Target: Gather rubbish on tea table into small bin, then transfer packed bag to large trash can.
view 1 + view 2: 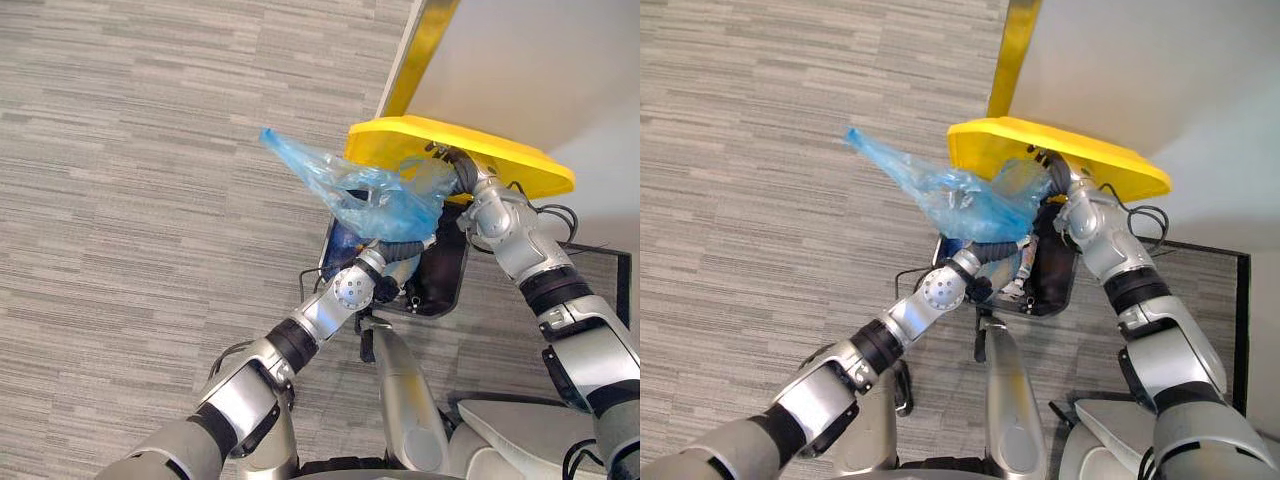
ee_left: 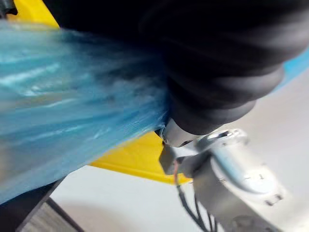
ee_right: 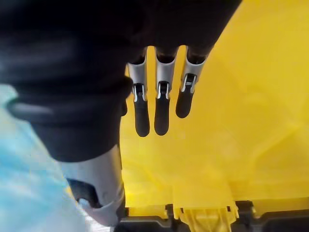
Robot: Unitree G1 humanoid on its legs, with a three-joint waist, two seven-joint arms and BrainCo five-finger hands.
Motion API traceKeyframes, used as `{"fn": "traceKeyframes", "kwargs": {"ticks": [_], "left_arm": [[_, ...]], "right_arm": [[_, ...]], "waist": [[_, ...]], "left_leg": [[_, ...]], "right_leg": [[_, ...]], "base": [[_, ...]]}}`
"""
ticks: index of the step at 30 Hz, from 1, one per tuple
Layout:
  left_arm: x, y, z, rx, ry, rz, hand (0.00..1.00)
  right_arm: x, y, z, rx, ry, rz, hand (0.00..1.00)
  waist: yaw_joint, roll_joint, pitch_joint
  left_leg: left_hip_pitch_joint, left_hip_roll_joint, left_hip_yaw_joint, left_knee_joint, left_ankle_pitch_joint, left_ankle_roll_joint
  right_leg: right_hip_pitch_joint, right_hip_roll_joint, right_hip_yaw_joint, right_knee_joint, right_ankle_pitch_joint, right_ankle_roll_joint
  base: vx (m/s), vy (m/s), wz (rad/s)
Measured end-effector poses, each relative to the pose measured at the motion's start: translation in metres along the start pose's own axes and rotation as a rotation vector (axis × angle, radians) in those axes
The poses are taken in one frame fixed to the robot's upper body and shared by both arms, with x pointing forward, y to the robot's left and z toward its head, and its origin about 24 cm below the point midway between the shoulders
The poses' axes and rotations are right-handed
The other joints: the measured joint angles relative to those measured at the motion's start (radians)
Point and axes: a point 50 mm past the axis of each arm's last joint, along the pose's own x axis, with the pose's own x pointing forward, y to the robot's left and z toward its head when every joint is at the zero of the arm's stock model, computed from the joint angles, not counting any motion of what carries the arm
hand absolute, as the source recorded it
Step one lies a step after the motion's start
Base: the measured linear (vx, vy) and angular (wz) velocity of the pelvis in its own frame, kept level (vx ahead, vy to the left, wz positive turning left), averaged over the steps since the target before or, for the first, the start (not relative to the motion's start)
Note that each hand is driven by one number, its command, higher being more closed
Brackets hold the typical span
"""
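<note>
A crumpled blue plastic bag (image 1: 370,195) hangs in the air over the open black trash can (image 1: 445,275), with one corner sticking out to the left. My left hand (image 1: 400,248) is tucked under the bag, its dark cover against the plastic (image 2: 72,96). The can's yellow lid (image 1: 500,160) stands raised. My right hand (image 1: 462,175) is beneath the lid, and its straight fingers (image 3: 161,111) press on the yellow underside (image 3: 251,121).
The can stands against a white wall with a yellow strip (image 1: 425,50). Grey striped carpet (image 1: 150,200) spreads out to the left. The same carpet, edged by the wall's dark skirting (image 1: 605,265), lies to the right of the can.
</note>
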Motion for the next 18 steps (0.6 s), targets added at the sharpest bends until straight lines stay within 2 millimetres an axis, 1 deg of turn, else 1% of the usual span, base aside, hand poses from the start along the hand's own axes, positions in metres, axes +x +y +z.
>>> {"fn": "traceKeyframes", "kwargs": {"ticks": [1,3,4,6,9,11,12,14,15,16,18], "left_arm": [[0.001,0.000,-0.004,0.016,0.025,-0.003,1.00],[0.000,0.000,-0.013,0.030,0.074,-0.002,1.00],[0.001,0.000,-0.015,0.031,0.084,0.003,1.00],[0.003,0.004,-0.017,0.045,0.099,0.015,1.00],[0.008,0.016,-0.022,0.091,0.140,0.040,1.00],[0.007,0.029,-0.031,0.096,0.193,0.084,1.00],[0.007,0.031,-0.033,0.101,0.205,0.091,1.00],[0.004,0.035,-0.041,0.120,0.249,0.101,1.00],[0.003,0.036,-0.043,0.127,0.262,0.103,0.00],[0.001,0.038,-0.047,0.134,0.281,0.109,0.00],[0.000,0.042,-0.050,0.152,0.300,0.121,0.00]], "right_arm": [[0.001,-0.001,0.004,0.015,-0.011,-0.011,0.00],[0.002,0.002,0.009,0.031,-0.023,-0.011,0.00],[0.002,0.002,0.011,0.033,-0.027,-0.012,0.00],[0.006,-0.001,0.021,0.042,-0.057,-0.024,0.00],[0.012,-0.008,0.037,0.054,-0.109,-0.050,0.00],[0.017,-0.019,0.050,0.045,-0.152,-0.084,0.00],[0.017,-0.022,0.054,0.043,-0.166,-0.095,0.00],[0.017,-0.029,0.068,0.034,-0.224,-0.125,0.00],[0.016,-0.030,0.072,0.029,-0.241,-0.129,0.00],[0.015,-0.030,0.078,0.027,-0.266,-0.140,0.00],[0.014,-0.030,0.084,0.029,-0.286,-0.151,0.00]], "waist": [[0.000,0.000,0.000],[0.001,0.000,0.000],[0.001,0.000,0.000],[0.003,0.003,0.003],[0.002,0.003,0.013],[0.001,0.006,0.027],[0.000,0.007,0.032],[0.002,0.008,0.045],[0.003,0.007,0.050],[0.001,0.008,0.056],[0.002,0.008,0.056]], "left_leg": [[-0.019,0.012,0.000,0.018,-0.007,-0.001],[-0.047,0.017,0.000,0.048,-0.020,0.001],[-0.057,0.021,0.000,0.055,-0.022,0.002],[-0.099,0.033,0.001,0.095,-0.040,0.005],[-0.148,0.047,0.007,0.139,-0.058,0.007],[-0.198,0.049,0.016,0.175,-0.072,0.014],[-0.208,0.049,0.016,0.183,-0.075,0.014],[-0.246,0.063,0.018,0.219,-0.090,0.013],[-0.256,0.068,0.019,0.229,-0.094,0.012],[-0.270,0.070,0.020,0.241,-0.097,0.012],[-0.288,0.071,0.030,0.248,-0.101,0.017]], "right_leg": [[-0.013,0.005,0.000,0.000,0.004,-0.002],[-0.034,0.011,0.000,0.009,0.005,-0.001],[-0.043,0.010,0.001,0.014,0.005,-0.001],[-0.075,0.016,0.001,0.021,0.010,0.000],[-0.114,0.028,0.007,0.024,0.021,0.003],[-0.167,0.029,0.019,0.046,0.021,0.003],[-0.178,0.030,0.021,0.052,0.021,0.003],[-0.219,0.042,0.027,0.067,0.025,-0.003],[-0.228,0.046,0.027,0.070,0.026,-0.004],[-0.242,0.048,0.029,0.076,0.026,-0.004],[-0.266,0.049,0.038,0.081,0.028,-0.007]], "base": [[-0.01,0.009,-0.13],[0.00,0.011,-0.08],[-0.01,0.009,-0.07],[-0.02,0.001,-0.12],[-0.02,0.009,-0.18],[-0.01,0.010,-0.17],[0.00,0.005,-0.14],[0.03,-0.001,-0.18],[0.04,0.000,-0.20],[0.03,0.004,-0.14],[0.03,0.005,-0.13]]}}
